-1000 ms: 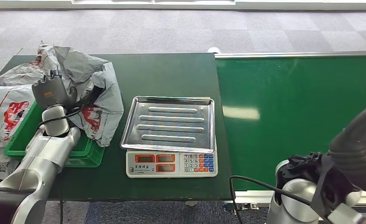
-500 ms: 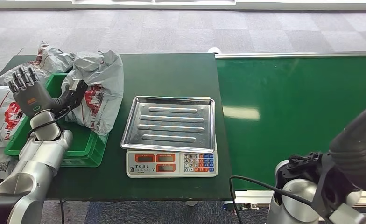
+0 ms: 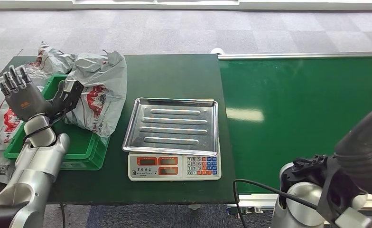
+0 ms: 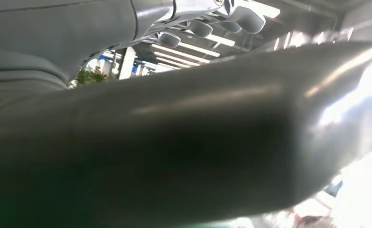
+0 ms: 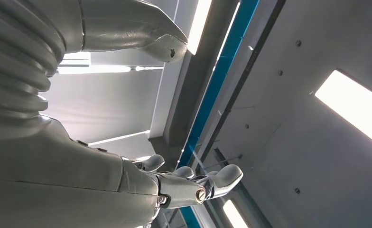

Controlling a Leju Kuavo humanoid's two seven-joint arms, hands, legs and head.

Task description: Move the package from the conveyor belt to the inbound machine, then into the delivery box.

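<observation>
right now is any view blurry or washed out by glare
Head view: sharp and evenly lit, with one pale glare patch on the belt and soft sheen on the scale's tray. Left wrist view: a dark, out-of-focus thumb up close, blown-out white at one corner. Right wrist view: in focus, looking up at bright ceiling lights that wash out locally.
</observation>
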